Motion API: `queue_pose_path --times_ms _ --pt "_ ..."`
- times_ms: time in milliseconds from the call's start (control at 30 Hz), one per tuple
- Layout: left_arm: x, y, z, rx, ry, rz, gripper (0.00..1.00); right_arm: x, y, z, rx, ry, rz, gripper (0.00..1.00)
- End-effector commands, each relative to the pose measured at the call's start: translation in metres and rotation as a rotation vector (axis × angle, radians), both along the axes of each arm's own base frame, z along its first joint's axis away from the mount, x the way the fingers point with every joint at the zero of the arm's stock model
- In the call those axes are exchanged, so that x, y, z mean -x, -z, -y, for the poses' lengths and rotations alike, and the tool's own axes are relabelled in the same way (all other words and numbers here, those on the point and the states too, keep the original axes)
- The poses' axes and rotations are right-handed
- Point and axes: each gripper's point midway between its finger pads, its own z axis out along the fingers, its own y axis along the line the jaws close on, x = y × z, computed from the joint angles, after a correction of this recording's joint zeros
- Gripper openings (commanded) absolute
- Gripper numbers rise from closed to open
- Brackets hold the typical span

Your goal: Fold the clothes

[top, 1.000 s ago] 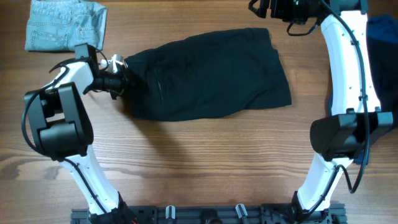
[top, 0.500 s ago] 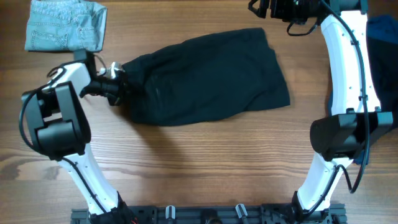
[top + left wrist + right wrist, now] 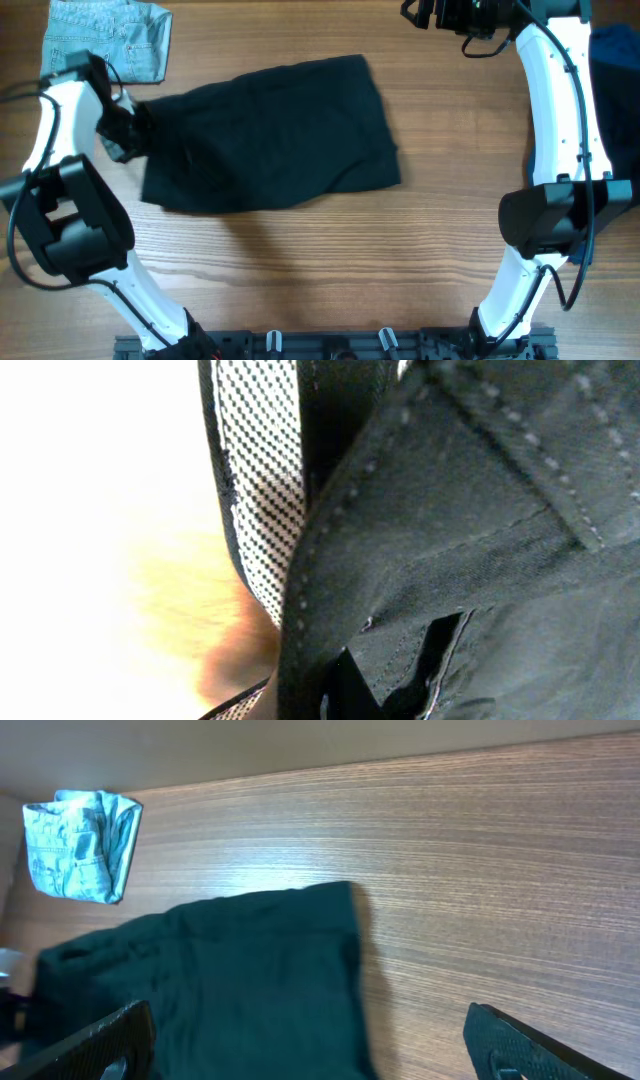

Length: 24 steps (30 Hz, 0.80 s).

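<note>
Fingers of left gripper [image 3: 128, 132] pinched tight on black shorts [image 3: 270, 135] left end; cloth now dragged toward desk [image 3: 330, 270] left edge, likely straightening for fold; right gripper [image 3: 308, 1013] spread wide, empty.

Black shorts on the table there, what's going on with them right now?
The robot's left hand is shut on the left edge of the black shorts, close to the light-blue denim garment. The shorts lie spread out and rumpled on the wooden table, not yet neatly folded. The right hand is open at the far back right, well away from the fabric and touching nothing.
</note>
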Motion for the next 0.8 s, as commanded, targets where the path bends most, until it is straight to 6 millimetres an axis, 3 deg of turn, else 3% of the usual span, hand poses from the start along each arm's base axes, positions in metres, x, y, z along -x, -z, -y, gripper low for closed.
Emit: queue_pose_path --times_ms 0,167,367,533,767 --pt "-0.005 -0.056 -0.049 -0.265 -0.011 0.019 0.04 -0.005 -0.001 0.004 0.031 -0.011 0.032 1.0" --pt "-0.015 -0.095 -0.048 -0.28 -0.01 0.07 0.04 -0.006 -0.002 0.004 0.039 -0.021 0.043 1.0" --pt "-0.032 -0.137 -0.027 -0.293 0.037 0.152 0.04 -0.008 -0.003 0.004 0.039 -0.021 0.054 1.0" --pt "-0.056 -0.166 0.023 -0.247 0.135 0.269 0.04 -0.006 0.0 0.004 0.054 -0.041 0.049 1.0" --pt "-0.065 -0.158 0.094 -0.174 0.221 0.277 0.06 -0.005 0.001 0.004 0.054 -0.041 0.04 1.0"
